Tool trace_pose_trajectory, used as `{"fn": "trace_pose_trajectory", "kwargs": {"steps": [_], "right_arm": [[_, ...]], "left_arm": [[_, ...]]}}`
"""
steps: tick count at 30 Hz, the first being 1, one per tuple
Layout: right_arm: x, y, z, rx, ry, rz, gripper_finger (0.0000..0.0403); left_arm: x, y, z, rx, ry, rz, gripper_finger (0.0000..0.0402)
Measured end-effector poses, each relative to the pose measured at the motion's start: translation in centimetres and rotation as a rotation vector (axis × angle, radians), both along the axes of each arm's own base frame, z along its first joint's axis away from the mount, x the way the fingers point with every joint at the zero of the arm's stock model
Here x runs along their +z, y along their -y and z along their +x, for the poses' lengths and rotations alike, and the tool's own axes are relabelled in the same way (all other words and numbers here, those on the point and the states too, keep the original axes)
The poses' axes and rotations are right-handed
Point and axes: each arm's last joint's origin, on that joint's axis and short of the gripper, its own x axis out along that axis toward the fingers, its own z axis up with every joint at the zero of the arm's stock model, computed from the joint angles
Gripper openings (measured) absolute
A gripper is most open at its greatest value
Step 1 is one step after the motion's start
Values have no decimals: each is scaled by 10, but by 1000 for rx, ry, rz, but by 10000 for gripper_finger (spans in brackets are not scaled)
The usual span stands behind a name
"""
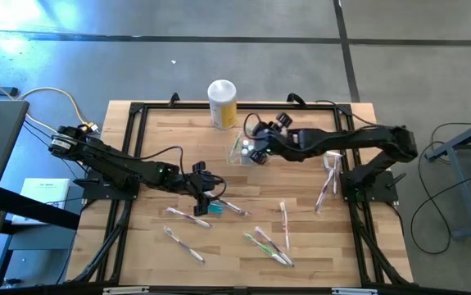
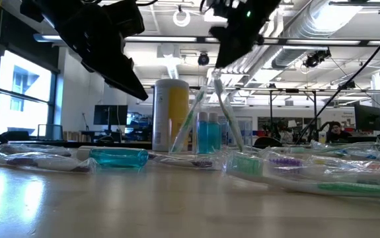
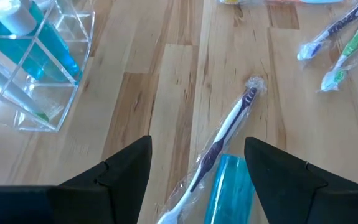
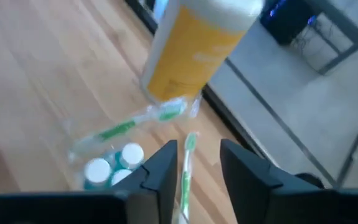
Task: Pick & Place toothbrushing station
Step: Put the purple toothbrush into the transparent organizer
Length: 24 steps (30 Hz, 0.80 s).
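The right arm reaches from its base at the table's three o'clock edge toward the centre back, wrist bent down. The right gripper hangs directly over the toothbrushing station, a clear plastic holder standing a little toward twelve o'clock from the table's middle. In the right wrist view a green-and-white toothbrush stands between this gripper's fingers, which are set narrowly apart on either side of it; whether they actually press on it I cannot tell. Another wrapped green toothbrush leans out of the holder, and white-capped blue bottles sit inside.

The yellow canister with a white lid stands just beyond the holder, toward eleven o'clock from it.

The left arm stretches low from the nine o'clock side toward the centre. The left gripper hovers with its jaws spread wide and nothing in them, above a wrapped purple toothbrush and a teal tube lying side by side on the wood. More wrapped toothbrushes lie scattered toward five and six o'clock.
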Motion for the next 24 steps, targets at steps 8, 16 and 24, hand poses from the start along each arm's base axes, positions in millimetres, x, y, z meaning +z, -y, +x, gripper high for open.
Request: {"fn": "trace_pose_trajectory", "kwargs": {"steps": [8, 16, 24], "right_arm": [[19, -48, -51, 46, -77, 159, 77], [2, -88, -99, -81, -296, 284, 62], [-14, -101, -111, -66, -294, 73, 62]], "left_arm": [[-1, 0, -1, 6, -15, -29, 251], [-4, 0, -3, 31, -51, -59, 251], [-2, 0, -2, 27, -23, -63, 251]]}}
